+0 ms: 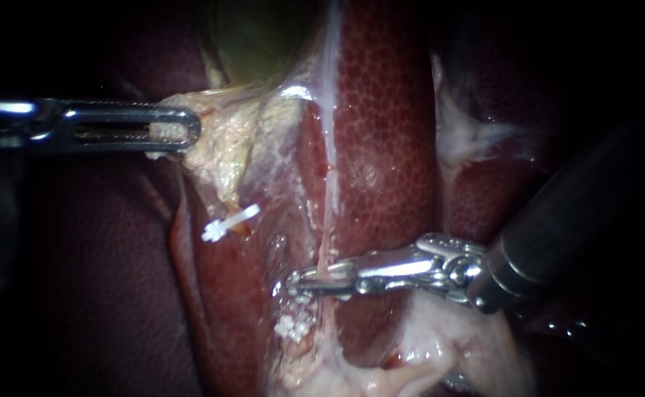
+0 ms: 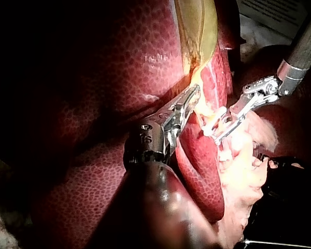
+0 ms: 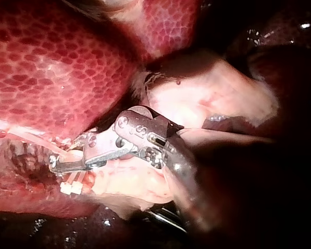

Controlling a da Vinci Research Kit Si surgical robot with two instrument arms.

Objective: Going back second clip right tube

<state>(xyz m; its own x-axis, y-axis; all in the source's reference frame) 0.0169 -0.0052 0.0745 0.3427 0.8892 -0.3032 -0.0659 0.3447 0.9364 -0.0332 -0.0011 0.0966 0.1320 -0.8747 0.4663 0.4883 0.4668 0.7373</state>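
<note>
Hold the pale tissue [image 1: 223, 140] with the left instrument [image 1: 179, 129], jaws clenched on its edge from 2 sides, just under the greenish gallbladder [image 1: 256, 37]. Beside it, to the view's right, see the mottled red liver [image 1: 381, 110].

Reach in from the lower right with the right instrument [image 1: 311, 283], a dark shaft ending in a bright metal wrist and 2 slim jaws. Show a narrow gap between those jaws: released, gripping nothing. Find the right tube [image 1: 324, 259], a thin pinkish strand running down the liver's face, crossing that gap, straddled rather than squeezed.

Find the white clip [image 1: 295, 326] on a separate stump just left of that strand, just below the jaws; cannot tell whether 1 clip or 2 sit there close together. Spot the left clip [image 1: 230, 223] farther left, tilted, on a strand below the pale tissue, well apart from both instruments.

From the right wrist camera, see jaws parted around the tube, the white clip [image 3: 72, 185] just under them, and fatty tissue [image 3: 207, 98] beside the shaft. From the left wrist camera, see the left instrument [image 2: 194, 96] flat on the pale tissue, the right instrument [image 2: 217, 129] ahead of it, near but not touching.
</note>
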